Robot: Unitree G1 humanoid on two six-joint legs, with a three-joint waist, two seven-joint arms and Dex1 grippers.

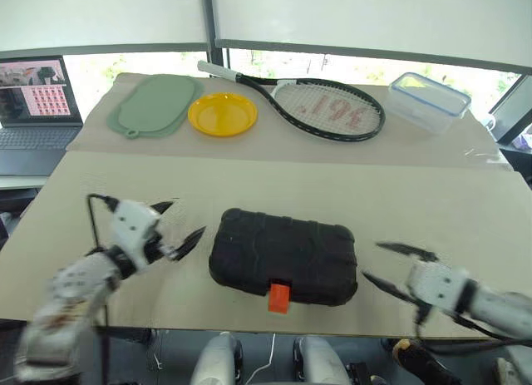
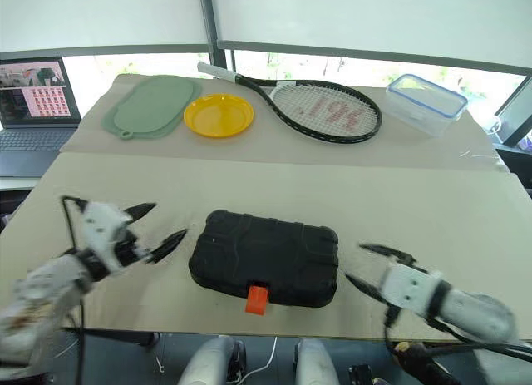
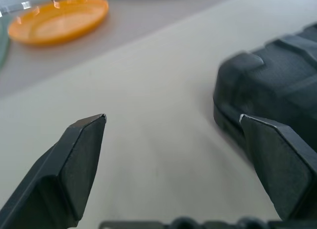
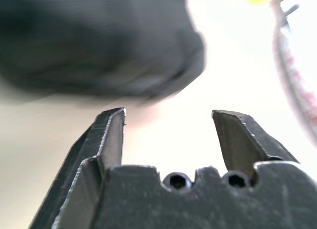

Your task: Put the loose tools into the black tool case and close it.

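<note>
The black textured moulded-plastic tool case (image 1: 283,257) lies shut near the front edge of the tan bench (image 1: 249,185), its small orange latch (image 1: 279,297) facing forward. The left gripper (image 1: 176,228) and right gripper (image 1: 389,264) flank it, both spread open and empty. Behind, a clear blue-rimmed lidded box (image 1: 430,101); contents indistinct.

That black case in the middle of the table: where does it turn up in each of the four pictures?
Left eye view: the black tool case lies closed near the table's front edge, between the two end effectors.
Right eye view: same spot, slightly further left.
Left wrist view: its corner beside one finger.
Right wrist view: a dark blur beyond the fingers.
Shared landmark: the yellow plate.
</note>
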